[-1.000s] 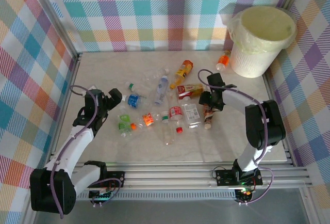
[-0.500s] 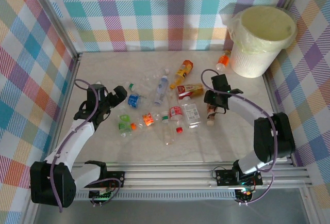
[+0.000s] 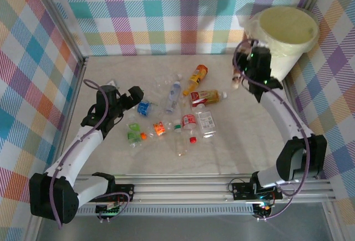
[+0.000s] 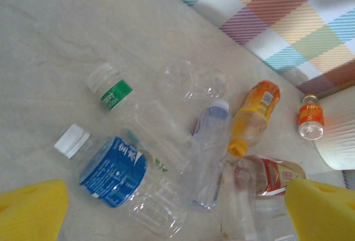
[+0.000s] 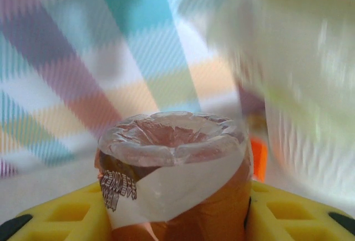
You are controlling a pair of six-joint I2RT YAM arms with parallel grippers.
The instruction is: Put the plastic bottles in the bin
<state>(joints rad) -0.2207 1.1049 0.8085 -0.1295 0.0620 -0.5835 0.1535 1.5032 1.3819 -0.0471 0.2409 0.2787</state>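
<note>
R gripper (image 3: 241, 76) is pinching a brown bottle (image 3: 237, 79) just beside the bin (image 3: 284, 63), on its left and not over the opening. In the wrist view the yellow fingers (image 5: 61, 216) press on both sides of the bottle (image 5: 172, 163). Its crushed clear base faces the camera. The white label has dark print, too blurred to read. The bin wall (image 5: 299, 141) is a blur on the right.

A small orange-label bottle (image 4: 310, 121) stands on the table (image 3: 249, 146), close to the bin's foot (image 4: 338, 135). It carries white lettering that can't be made out.

L gripper (image 3: 135, 94) is well above the table w/ fingers spread wide and nothing between them. A blue-label bottle (image 4: 113, 170) w/ a white cap lies right in front of it. The label has white characters, not legible.

Around that one:
- a clear bottle w/ green label (image 4: 116, 94)
- a crushed clear one (image 4: 194, 80)
- a tall clear bottle (image 4: 208, 141)
- an orange bottle (image 4: 252, 116)
- a red-label bottle (image 4: 274, 171)

More bottles lie mid-table, incl. a green one (image 3: 133, 132) and a red-label one (image 3: 189, 120). Checked walls (image 3: 166, 13) ring the table.
</note>
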